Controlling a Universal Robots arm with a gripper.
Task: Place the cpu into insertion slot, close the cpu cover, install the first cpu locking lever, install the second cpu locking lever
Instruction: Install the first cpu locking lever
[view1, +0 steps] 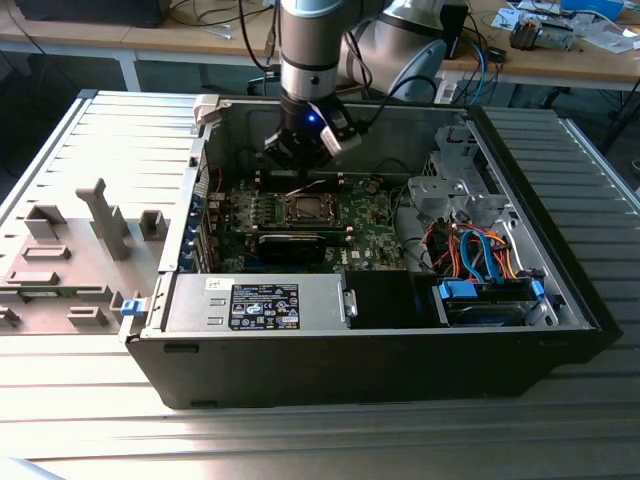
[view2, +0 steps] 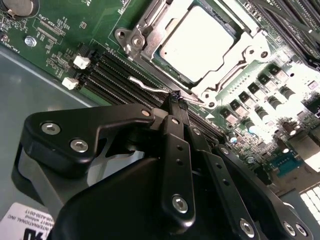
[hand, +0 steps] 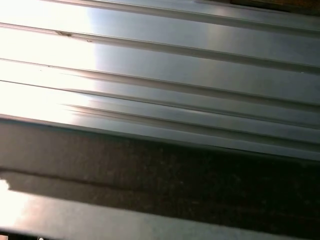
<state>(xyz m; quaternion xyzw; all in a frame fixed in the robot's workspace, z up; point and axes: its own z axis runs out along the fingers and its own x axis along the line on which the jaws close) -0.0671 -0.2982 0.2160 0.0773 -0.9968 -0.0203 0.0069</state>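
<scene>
Inside an open computer case (view1: 560, 300), the gripper (view2: 174, 100), fingers together on a thin locking lever (view2: 150, 87), worked beside the cpu (view2: 196, 42), already seated under the closed cpu cover (view2: 235, 60), a lever step apparently needing a careful hook-down.

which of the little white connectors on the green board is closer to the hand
The lower white connector in the second wrist view; the other white connector sits farther up the board, away from the hand.

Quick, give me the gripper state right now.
Gripper: jaws shut on the thin locking lever beside the cpu cover; the cpu sits in the socket.
</scene>
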